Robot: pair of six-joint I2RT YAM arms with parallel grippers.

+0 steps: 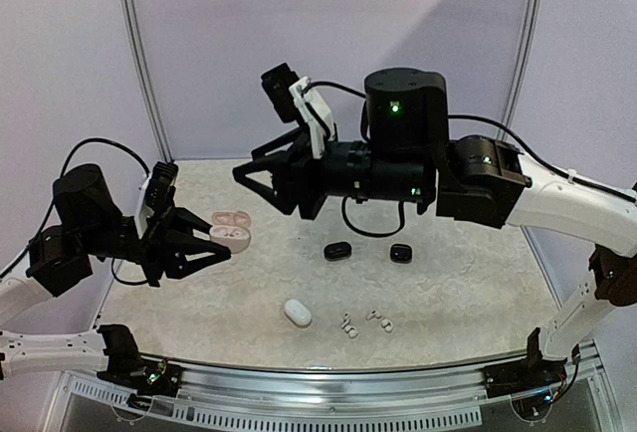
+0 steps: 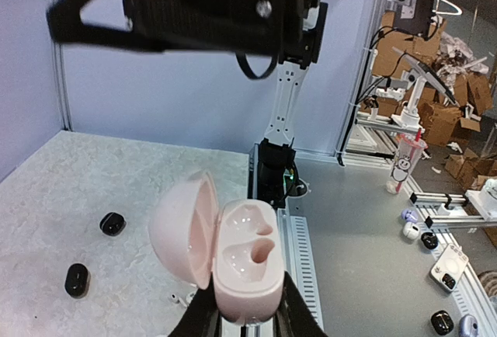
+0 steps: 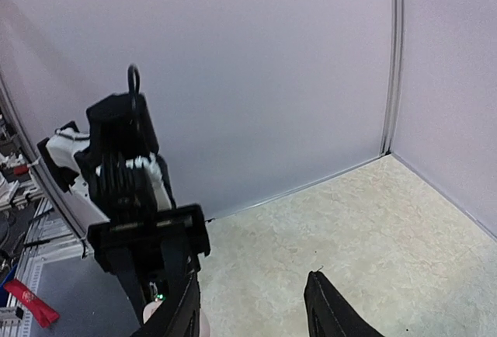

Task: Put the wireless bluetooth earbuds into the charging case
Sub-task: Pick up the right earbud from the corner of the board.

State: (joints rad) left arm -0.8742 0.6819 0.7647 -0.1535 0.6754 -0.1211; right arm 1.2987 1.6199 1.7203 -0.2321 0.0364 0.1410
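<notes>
My left gripper (image 1: 223,245) is shut on the base of a pink charging case (image 1: 232,230), held above the left side of the table. In the left wrist view the case (image 2: 245,263) sits between my fingers (image 2: 198,314). Its lid (image 2: 180,228) stands open to the left and both wells are empty. Two small white earbuds (image 1: 349,328) (image 1: 379,321) lie on the table near the front edge; one earbud (image 2: 177,297) peeks out beside the lid. My right gripper (image 1: 257,185) hangs open above and behind the case, nothing between its fingers (image 3: 330,312).
A closed white case (image 1: 297,313) lies left of the earbuds. Two closed black cases (image 1: 337,250) (image 1: 400,252) rest mid-table, seen also as black cases (image 2: 112,223) (image 2: 76,279) from the left wrist. Purple walls enclose the back and sides.
</notes>
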